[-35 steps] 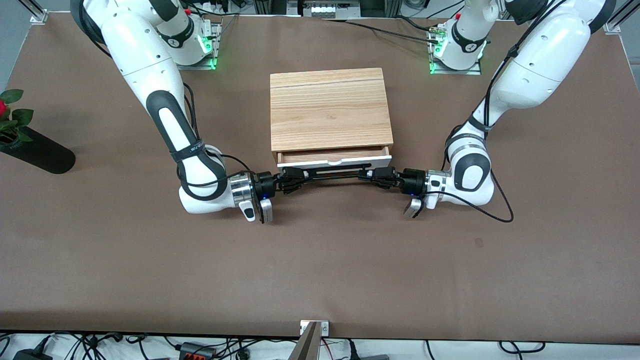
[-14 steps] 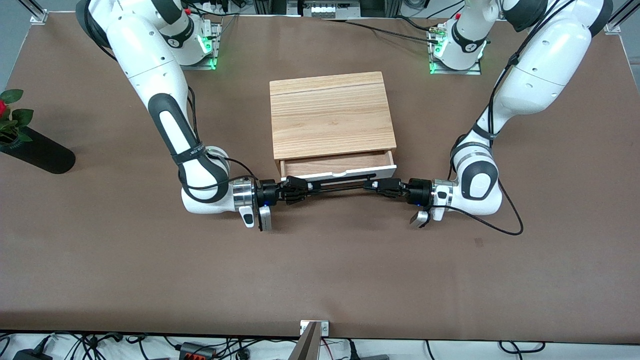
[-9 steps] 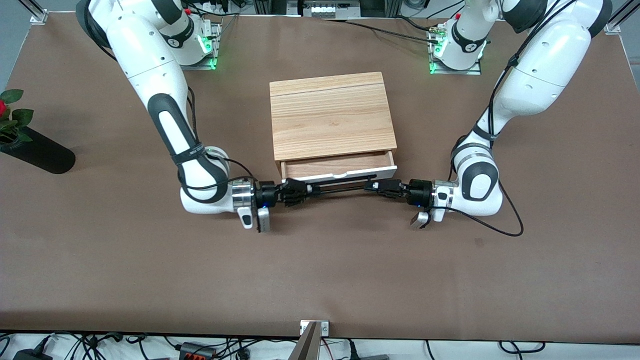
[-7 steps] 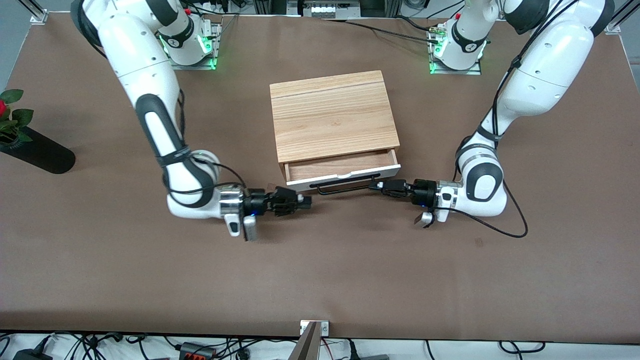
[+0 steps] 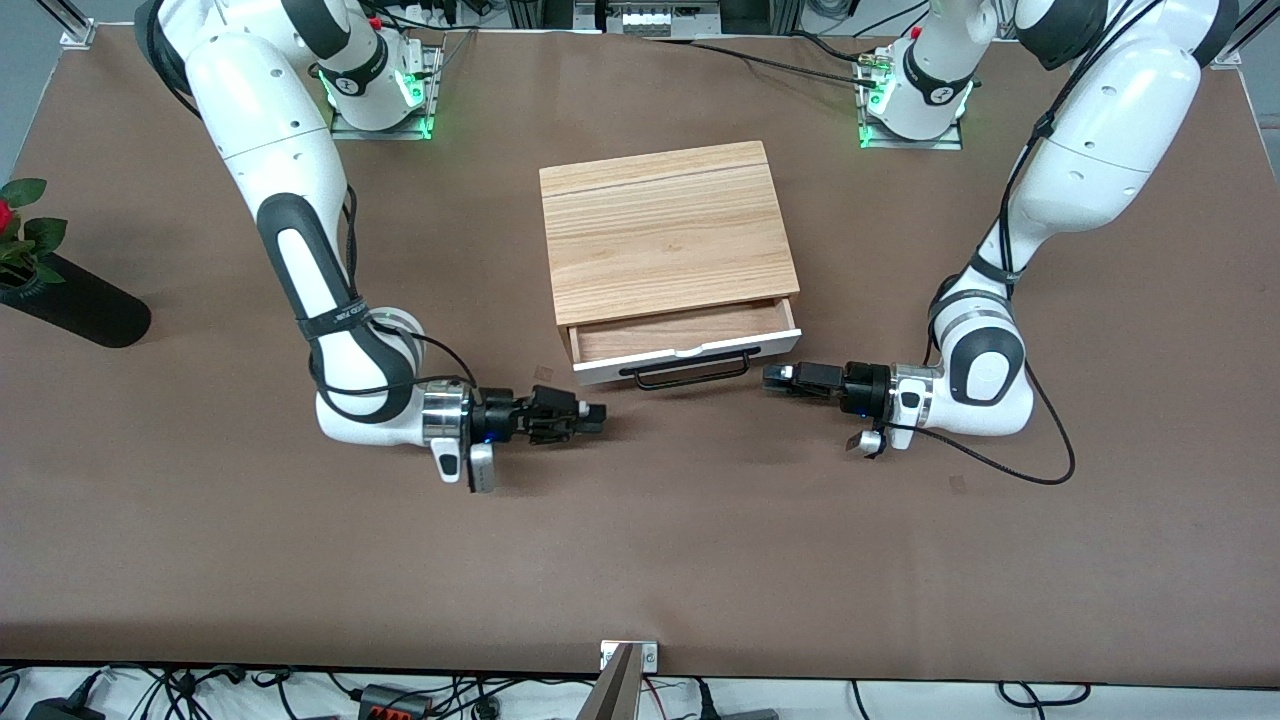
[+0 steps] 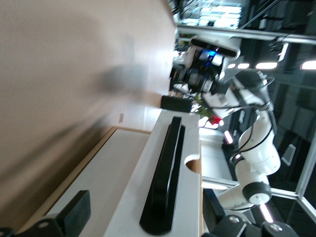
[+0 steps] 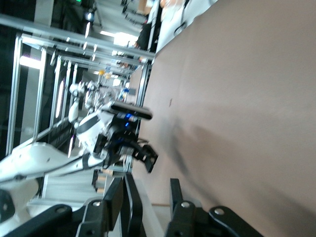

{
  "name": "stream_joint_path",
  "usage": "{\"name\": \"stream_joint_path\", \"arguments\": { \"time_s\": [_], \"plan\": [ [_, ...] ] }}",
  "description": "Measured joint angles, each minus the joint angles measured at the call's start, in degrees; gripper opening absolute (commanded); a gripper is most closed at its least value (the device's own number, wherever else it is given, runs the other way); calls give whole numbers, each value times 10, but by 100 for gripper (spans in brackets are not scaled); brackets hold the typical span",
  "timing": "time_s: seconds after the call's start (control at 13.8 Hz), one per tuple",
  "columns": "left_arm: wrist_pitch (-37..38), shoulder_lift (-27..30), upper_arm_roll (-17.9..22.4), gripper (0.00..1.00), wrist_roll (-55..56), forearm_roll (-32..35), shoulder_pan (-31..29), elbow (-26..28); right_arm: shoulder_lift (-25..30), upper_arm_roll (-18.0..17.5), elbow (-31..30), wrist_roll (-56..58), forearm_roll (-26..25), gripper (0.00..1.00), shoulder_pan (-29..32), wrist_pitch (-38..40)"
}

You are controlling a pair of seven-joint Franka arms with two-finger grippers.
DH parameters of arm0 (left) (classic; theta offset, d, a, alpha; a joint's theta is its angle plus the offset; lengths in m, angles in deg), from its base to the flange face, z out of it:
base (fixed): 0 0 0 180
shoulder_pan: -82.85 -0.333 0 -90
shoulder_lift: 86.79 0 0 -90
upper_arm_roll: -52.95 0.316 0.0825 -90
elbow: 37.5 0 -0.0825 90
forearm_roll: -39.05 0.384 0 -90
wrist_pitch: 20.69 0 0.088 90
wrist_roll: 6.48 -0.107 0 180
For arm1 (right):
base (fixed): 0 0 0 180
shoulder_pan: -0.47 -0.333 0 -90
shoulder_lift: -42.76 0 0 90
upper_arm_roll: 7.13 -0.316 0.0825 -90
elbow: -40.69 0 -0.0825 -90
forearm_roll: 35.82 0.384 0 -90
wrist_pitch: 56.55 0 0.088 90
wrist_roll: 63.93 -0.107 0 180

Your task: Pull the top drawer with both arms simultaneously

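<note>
The light wood cabinet (image 5: 665, 230) stands mid-table with its top drawer (image 5: 690, 352) pulled partly out, showing the wood interior. The black bar handle (image 5: 690, 375) hangs free on the white front. My left gripper (image 5: 772, 377) is just off the handle's end toward the left arm's side, well above the table, open and holding nothing. In the left wrist view the handle (image 6: 163, 182) lies ahead between the wide-spread fingers (image 6: 74, 212). My right gripper (image 5: 597, 413) is well above the table off the drawer's other corner, open and empty, with fingers (image 7: 116, 197) apart.
A black vase with a red flower (image 5: 75, 305) lies at the right arm's end of the table. A black cable (image 5: 1040, 465) loops on the table beside the left arm's wrist. A metal bracket (image 5: 628, 655) sits at the table's near edge.
Both grippers have opened, let go of the handle and drawn back from it toward their own ends of the table. The drawer had slid farther out first; the handle has stayed out with it.
</note>
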Motion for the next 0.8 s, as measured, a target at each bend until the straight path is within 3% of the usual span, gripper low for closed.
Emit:
{"name": "stream_joint_path", "arguments": {
  "time_s": [0.14,0.22,0.36,0.58,0.8],
  "plan": [
    [0,19,2,100,52,67,-2,-18,2,21,10,-53,-5,52,5,-7],
    [0,32,3,100,86,105,-3,-31,4,34,15,-86,-17,60,5,-7],
    [0,55,3,100,158,201,-3,-59,10,57,29,-186,-75,67,6,-7],
    [0,80,1,100,262,375,0,-91,21,79,65,-349,-182,68,7,-8],
    [0,101,-3,100,345,541,12,-101,34,121,86,-443,-244,85,7,-7]
  ]
}}
